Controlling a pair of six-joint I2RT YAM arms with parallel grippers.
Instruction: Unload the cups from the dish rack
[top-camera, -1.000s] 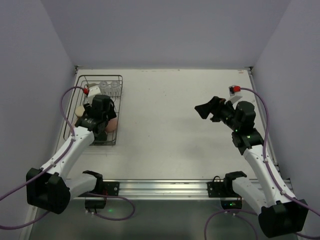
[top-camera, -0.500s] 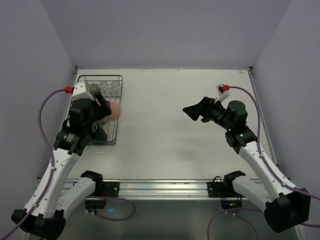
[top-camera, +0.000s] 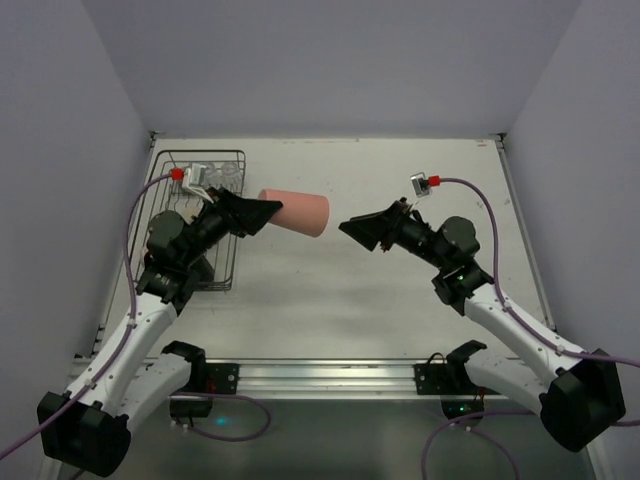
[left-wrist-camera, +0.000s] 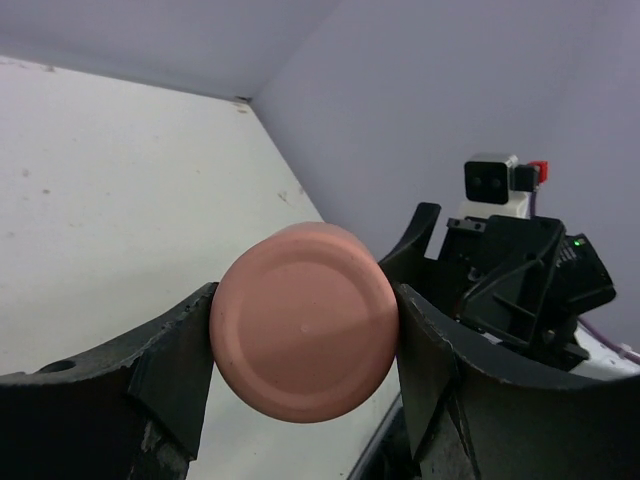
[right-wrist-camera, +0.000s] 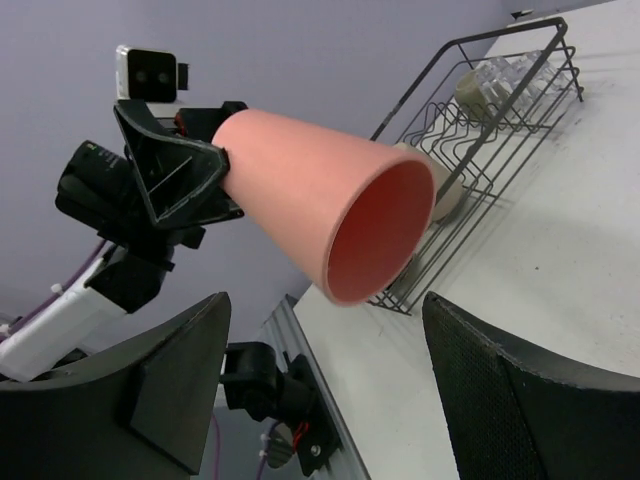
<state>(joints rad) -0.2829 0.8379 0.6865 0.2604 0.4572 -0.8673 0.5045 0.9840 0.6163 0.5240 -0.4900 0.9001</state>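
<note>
- The left gripper (top-camera: 262, 212) clamps the base of the salmon-pink tumbler (top-camera: 300, 212) between partly closed jaws.
- The tumbler hangs level above the table, beside the dish rack (top-camera: 242, 165).
- The right gripper (top-camera: 358, 232) gapes empty, facing the tumbler's mouth.

No writing, label, brand, number or sign can be read on anything in view.

Pale table (top-camera: 330, 300); lilac walls (top-camera: 330, 60) around it.
</note>
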